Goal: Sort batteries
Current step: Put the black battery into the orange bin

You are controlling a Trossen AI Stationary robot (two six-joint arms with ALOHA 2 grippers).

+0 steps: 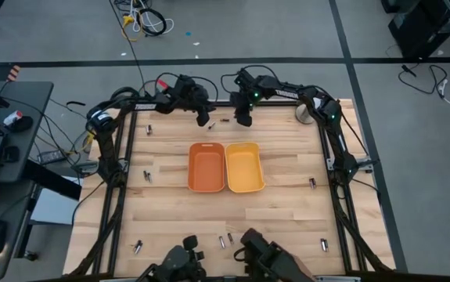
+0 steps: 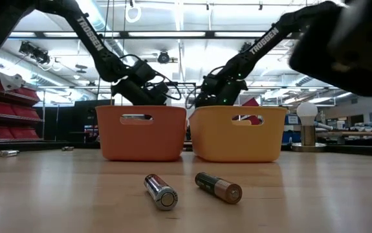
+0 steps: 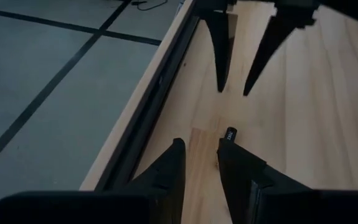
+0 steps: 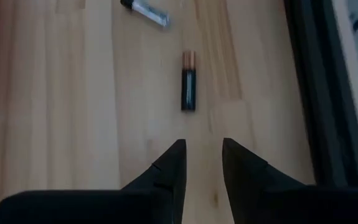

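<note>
I had both arms reaching over the far edge of the surface (image 1: 170,211), beyond the two trays. The left pincer (image 3: 198,163) hung low near that edge, its fingers parted with nothing between them; a dark battery (image 3: 229,133) lay just beside the tip of one finger, though I could not tell whether they touched. The right pincer (image 4: 200,152) faced it from a short way off, likewise parted and pinching nothing, with a black battery (image 4: 188,85) lying on the wood just ahead of its tips and a silvery battery (image 4: 146,12) farther on. The orange tray (image 1: 207,167) and the yellow tray (image 1: 244,167) sat side by side, touching, in the middle of the surface. Two more batteries (image 2: 192,189) lay near each other at the near edge in front of the trays, and others were scattered singly toward the left and right sides. A metal cup with a white ball (image 2: 308,126) stood at the far right corner.
</note>
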